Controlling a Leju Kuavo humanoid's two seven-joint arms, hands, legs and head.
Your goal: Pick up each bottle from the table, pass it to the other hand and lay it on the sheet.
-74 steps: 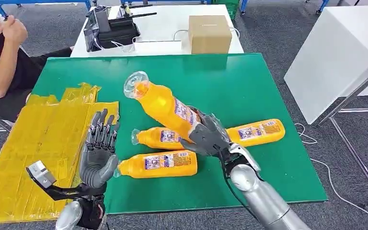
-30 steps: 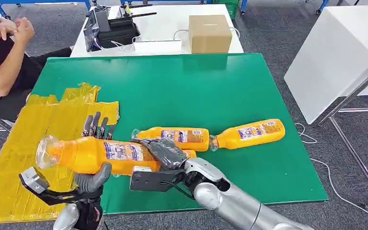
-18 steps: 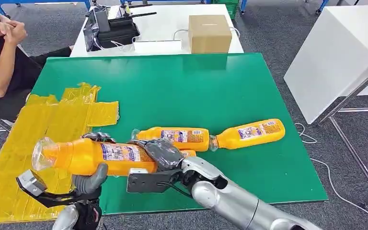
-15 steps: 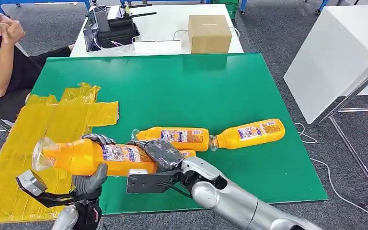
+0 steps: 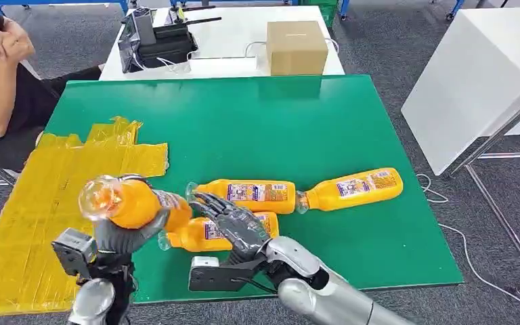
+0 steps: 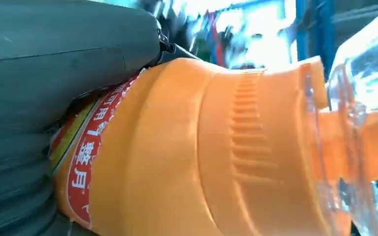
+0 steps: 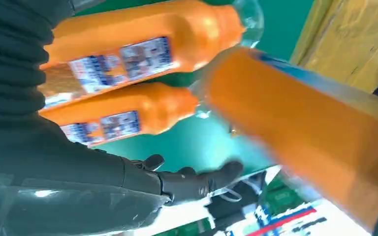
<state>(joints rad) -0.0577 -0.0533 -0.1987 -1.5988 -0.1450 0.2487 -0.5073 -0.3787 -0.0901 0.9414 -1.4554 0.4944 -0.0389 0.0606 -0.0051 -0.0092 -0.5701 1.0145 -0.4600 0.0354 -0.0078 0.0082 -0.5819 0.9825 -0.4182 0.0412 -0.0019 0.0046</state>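
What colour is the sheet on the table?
Yellow, crinkled sheet; clearest in the head view.

**Count on the table**

Four orange bottles are showing: one held bottle (image 5: 135,203) (lifted in the left hand (image 5: 125,233)) and three lying bottles (image 5: 247,193) (image 5: 355,187) (image 5: 203,233). One yellow sheet (image 5: 47,203), one cardboard box (image 5: 296,46) and one person (image 5: 3,68) are showing too.

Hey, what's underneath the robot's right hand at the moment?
Under the open right robot hand lies an orange bottle on the green table. The hand covers the middle of its label; the fingers do not touch it.
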